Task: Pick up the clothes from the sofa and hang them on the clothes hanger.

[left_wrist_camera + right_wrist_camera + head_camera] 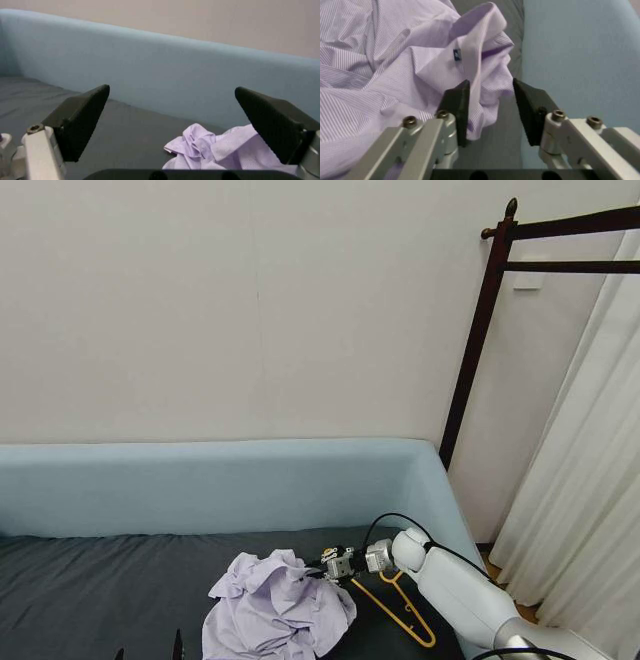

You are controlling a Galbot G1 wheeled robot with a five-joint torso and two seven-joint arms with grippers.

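Where the dark seat of the pale blue sofa (200,480) nears its right end lies one crumpled lilac shirt (275,610), with a yellow hanger (405,612) just beside it. Right gripper (490,88): jaws apart, straddling a raised shirt fold. Left gripper (172,92): spread wide above the seat. Dark wooden rack (480,330): beyond the sofa's right end.

R arm (462,592) extending from lower-right corner twd bottom centre | R gripper (325,567) holding fingers partly apart | L gripper (148,648) spreading fingers wide at bottom-left edge
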